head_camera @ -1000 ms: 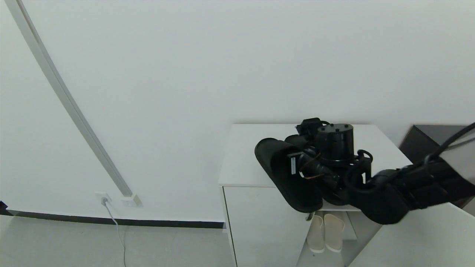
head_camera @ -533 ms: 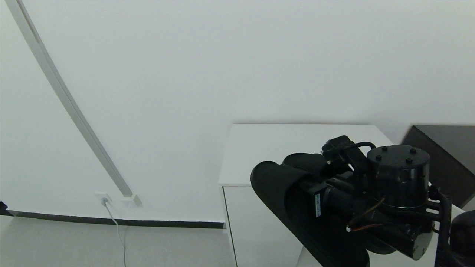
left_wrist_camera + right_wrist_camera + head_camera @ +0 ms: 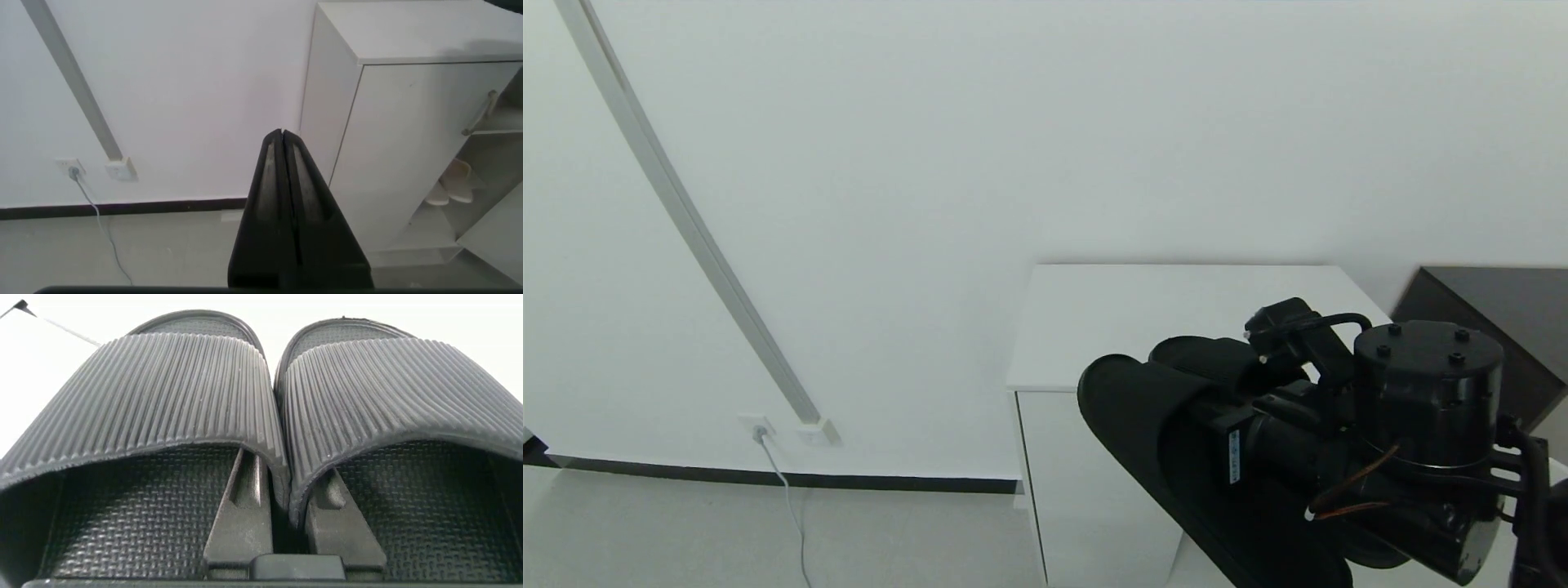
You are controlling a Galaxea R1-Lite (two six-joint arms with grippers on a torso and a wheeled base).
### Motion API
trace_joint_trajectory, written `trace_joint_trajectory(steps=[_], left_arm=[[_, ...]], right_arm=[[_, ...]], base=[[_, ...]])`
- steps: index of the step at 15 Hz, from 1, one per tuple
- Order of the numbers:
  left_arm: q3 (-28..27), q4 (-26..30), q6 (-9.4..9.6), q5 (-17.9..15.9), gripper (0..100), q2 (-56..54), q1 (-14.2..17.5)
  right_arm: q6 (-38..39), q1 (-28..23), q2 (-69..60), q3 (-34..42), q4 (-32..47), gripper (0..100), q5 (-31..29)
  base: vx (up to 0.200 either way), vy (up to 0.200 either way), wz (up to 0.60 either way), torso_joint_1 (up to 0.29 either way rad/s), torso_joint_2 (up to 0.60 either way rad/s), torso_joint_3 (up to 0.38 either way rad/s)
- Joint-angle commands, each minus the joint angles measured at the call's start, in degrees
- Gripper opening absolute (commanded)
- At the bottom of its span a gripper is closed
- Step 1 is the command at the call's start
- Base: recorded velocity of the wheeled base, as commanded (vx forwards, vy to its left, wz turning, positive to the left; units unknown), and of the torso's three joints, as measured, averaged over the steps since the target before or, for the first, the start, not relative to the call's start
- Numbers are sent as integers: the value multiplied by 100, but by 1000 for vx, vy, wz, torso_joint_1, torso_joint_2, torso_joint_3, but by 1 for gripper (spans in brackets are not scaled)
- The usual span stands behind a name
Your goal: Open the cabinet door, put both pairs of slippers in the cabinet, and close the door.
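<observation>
A pair of black slippers (image 3: 1135, 408) hangs in front of the white cabinet (image 3: 1160, 310), held side by side. My right gripper (image 3: 288, 508) is shut on them. Its fingers (image 3: 241, 518) reach under the ribbed straps (image 3: 188, 392) and pinch the two inner walls together. In the left wrist view the cabinet (image 3: 392, 122) shows one closed door with a handle (image 3: 482, 114). To the side of that door is an open compartment with a pair of white slippers (image 3: 454, 181) on a shelf. My left gripper (image 3: 282, 139) is shut on nothing, out in front of the cabinet above the floor.
A dark piece of furniture (image 3: 1494, 310) stands right of the cabinet. A wall socket with a cable (image 3: 760, 429) and a slanted wall strip (image 3: 686, 220) lie to the left. Bare floor (image 3: 768, 531) spreads left of the cabinet.
My right arm has come up slightly and nearer the camera with the black slippers, and now covers the open compartment and white slippers. The head camera has shifted slightly.
</observation>
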Motion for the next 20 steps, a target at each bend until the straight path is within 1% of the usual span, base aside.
trace_joint_trajectory(steps=[1, 3, 13, 20], left_arm=[[1, -1, 0, 1, 0, -1, 2], [1, -1, 0, 1, 0, -1, 2], [1, -1, 0, 1, 0, -1, -7], [1, -1, -9, 10, 0, -1, 2]], right_arm=[[-3, -2, -13, 2, 1, 0, -10], [-3, -2, -22, 28, 1, 0, -10], [-30, 33, -13, 90, -7, 0, -10], [-21, 24, -13, 90, -7, 0, -19]], base=[[-200, 0, 0, -2, -7, 12], [-200, 0, 0, -2, 2, 5], [0, 0, 0, 0, 0, 0], [0, -200, 0, 1, 1, 2]])
